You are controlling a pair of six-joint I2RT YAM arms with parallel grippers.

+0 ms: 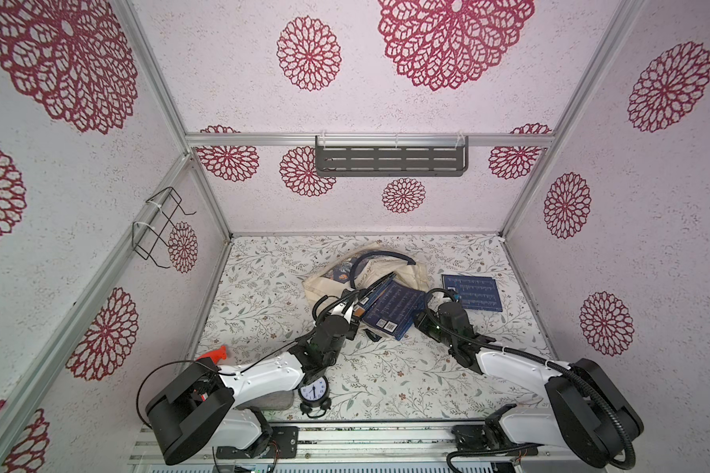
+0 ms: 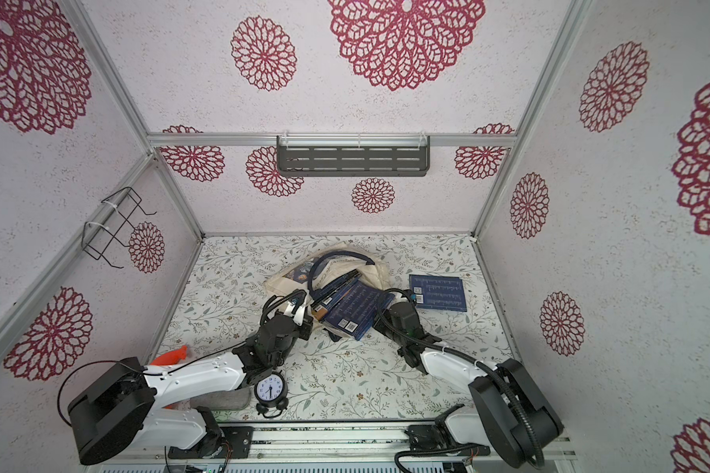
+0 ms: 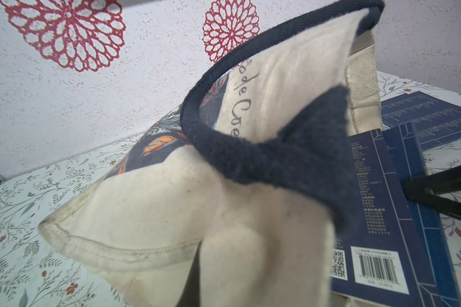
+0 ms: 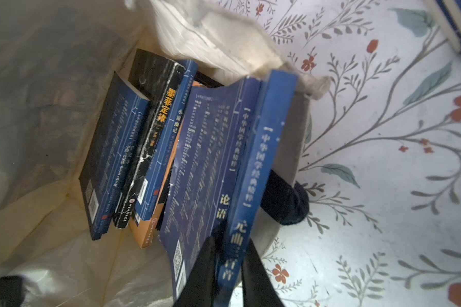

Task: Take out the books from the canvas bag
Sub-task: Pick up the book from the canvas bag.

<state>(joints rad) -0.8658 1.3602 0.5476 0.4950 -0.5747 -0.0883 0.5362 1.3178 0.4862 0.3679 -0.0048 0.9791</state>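
Cream canvas bag (image 1: 324,282) lies centred on the worktop (image 1: 386,381), its rim pinched up by the clenched left gripper (image 1: 351,303), while the right gripper (image 4: 230,268) grasps the near end of the outermost blue book (image 4: 261,148), whose long axis runs straight away from it into the bag's mouth.

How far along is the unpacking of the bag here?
Done: two flat navy books lie on the floral table, clear of the cream canvas tote bag. In hand: left gripper holds the tote open; right gripper pinches a blue paperback. Left: black book, orange book, others inside.
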